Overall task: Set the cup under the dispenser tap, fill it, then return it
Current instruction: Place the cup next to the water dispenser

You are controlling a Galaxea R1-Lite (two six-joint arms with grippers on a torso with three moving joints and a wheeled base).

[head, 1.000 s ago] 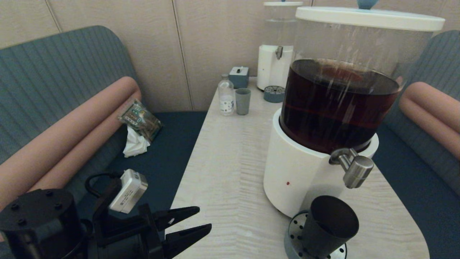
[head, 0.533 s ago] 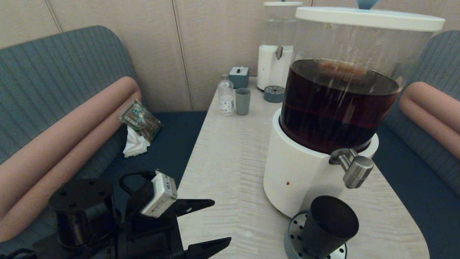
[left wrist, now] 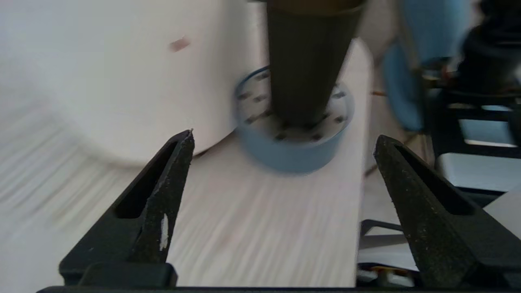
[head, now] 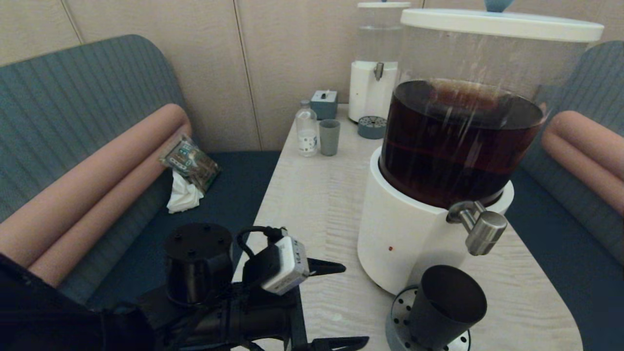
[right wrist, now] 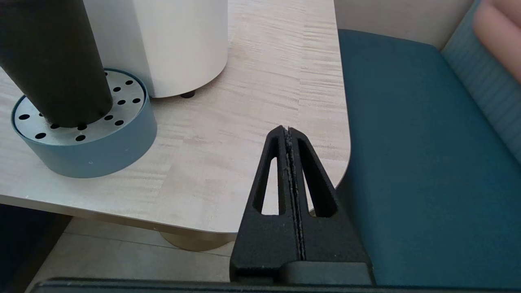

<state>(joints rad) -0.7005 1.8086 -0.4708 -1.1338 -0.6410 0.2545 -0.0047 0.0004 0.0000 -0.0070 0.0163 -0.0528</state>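
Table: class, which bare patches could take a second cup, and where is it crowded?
Free: the strip of table between the grey cup and the left tool, and the corner right of the drip tray. Crowded: under the tap, where the black cup stands.

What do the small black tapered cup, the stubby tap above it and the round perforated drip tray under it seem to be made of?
The small black tapered cup: dull, even surface with no glare; plastic or coated metal, cannot tell which.
The stubby tap: brushed steel, by its grey satin sheen.
The round perforated drip tray: a silvery metal-looking plate with punched holes in a matte blue-grey ring, probably plastic.
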